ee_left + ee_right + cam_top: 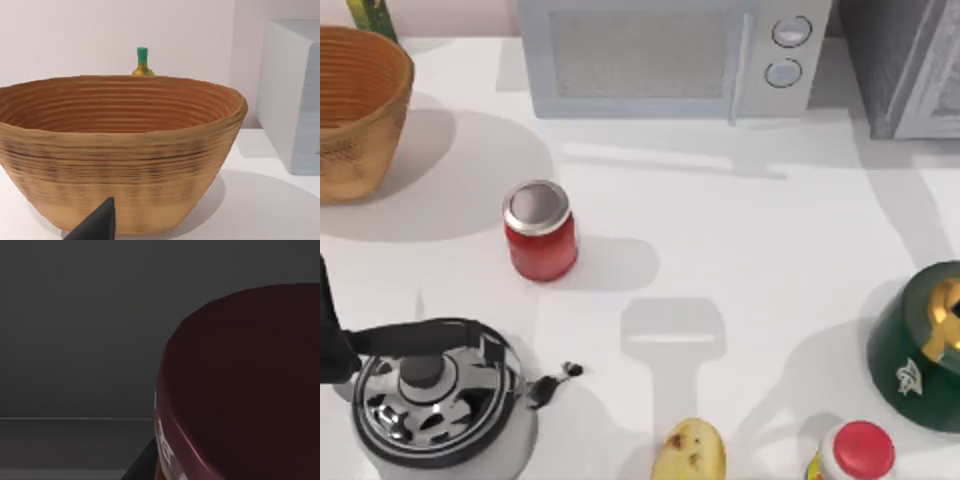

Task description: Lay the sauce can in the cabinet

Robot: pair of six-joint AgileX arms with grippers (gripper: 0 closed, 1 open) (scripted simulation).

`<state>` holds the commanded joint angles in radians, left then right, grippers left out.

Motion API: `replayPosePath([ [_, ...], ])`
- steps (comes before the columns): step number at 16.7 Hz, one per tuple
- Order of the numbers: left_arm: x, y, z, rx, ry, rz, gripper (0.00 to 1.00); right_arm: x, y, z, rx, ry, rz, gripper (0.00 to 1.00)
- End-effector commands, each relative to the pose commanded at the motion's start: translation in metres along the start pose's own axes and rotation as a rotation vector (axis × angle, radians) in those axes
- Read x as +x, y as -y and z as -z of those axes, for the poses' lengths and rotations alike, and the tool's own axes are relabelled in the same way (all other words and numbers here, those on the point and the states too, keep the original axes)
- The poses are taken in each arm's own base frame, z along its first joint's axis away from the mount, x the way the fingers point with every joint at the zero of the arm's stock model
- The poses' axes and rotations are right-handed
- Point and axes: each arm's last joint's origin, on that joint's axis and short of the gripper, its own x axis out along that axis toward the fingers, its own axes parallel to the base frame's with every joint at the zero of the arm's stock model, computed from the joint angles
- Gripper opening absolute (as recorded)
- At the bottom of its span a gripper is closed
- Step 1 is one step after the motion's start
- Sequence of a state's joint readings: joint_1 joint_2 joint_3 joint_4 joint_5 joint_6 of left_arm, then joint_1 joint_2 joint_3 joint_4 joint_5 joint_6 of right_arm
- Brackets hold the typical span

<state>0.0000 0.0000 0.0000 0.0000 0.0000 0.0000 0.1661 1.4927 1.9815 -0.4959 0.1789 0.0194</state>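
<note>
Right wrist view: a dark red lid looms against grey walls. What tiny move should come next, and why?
Probably the right arm should ease the sauce can slightly lower until it rests. Its maroon lid looms close, with the cabinet's dark grey inside behind and a floor edge below; whether the can touches down is unclear. The left arm idles facing the basket.

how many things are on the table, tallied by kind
cans and jars: 2 (red can, red-lidded jar)
appliances: 2 (microwave, cabinet)
kettle: 1
basket: 1
bottle: 1
green pot: 1
potato: 1
total: 9
</note>
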Motion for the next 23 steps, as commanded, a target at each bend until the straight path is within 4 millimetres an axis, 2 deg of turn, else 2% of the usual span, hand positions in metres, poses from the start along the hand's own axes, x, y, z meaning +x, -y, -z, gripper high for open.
replayPosePath([
  [5, 0.000, 0.000, 0.000, 0.000, 0.000, 0.000, 1.00, 0.067, 0.001, 0.008, 0.000, 0.001, 0.000, 0.00],
  [8, 0.000, 0.000, 0.000, 0.000, 0.000, 0.000, 1.00, 0.098, 0.003, 0.017, 0.000, 0.001, 0.000, 0.00],
  [10, 0.000, 0.000, 0.000, 0.000, 0.000, 0.000, 1.00, 0.108, 0.004, 0.021, 0.001, 0.001, 0.000, 0.00],
  [14, 0.000, 0.000, 0.000, 0.000, 0.000, 0.000, 1.00, 0.109, 0.004, 0.021, 0.001, 0.001, 0.000, 0.00],
  [23, 0.000, 0.000, 0.000, 0.000, 0.000, 0.000, 1.00, 0.109, 0.004, 0.021, 0.001, 0.001, 0.000, 0.68],
])
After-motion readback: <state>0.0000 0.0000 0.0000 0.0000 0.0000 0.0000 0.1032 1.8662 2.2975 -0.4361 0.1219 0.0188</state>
